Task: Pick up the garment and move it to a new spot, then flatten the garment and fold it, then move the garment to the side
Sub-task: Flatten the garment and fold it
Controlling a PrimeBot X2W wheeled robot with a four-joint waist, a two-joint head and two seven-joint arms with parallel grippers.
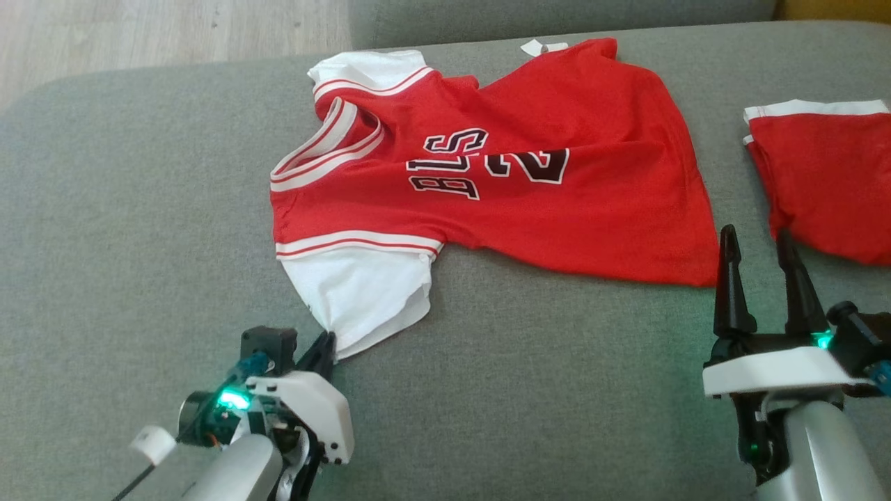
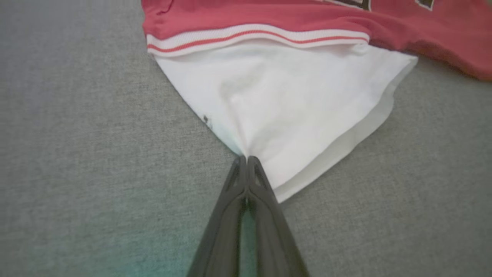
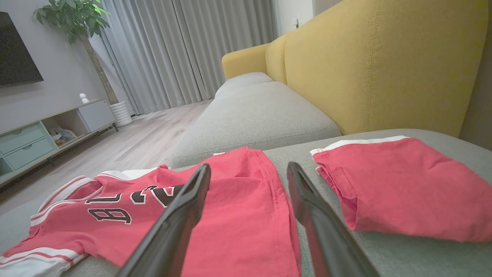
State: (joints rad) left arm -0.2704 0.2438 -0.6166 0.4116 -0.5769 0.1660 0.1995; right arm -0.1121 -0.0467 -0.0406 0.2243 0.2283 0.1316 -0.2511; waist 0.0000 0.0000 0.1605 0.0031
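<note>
Smoothing stage — left hand (image 1: 326, 342) shut on the white cotton sleeve (image 2: 276, 111).
The red short-sleeved jersey (image 1: 501, 209) lies spread but rumpled midway along the grey fabric sofa cushion (image 1: 139, 209); at its hem corner the right hand (image 1: 757, 235) hovers wide and empty, a folded red garment (image 1: 828, 188) beyond. Relocation seems done — folding and the move aside remain.

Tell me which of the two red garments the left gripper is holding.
The numbered jersey: the left gripper pinches its white sleeve. The folded red piece lies apart, untouched.
</note>
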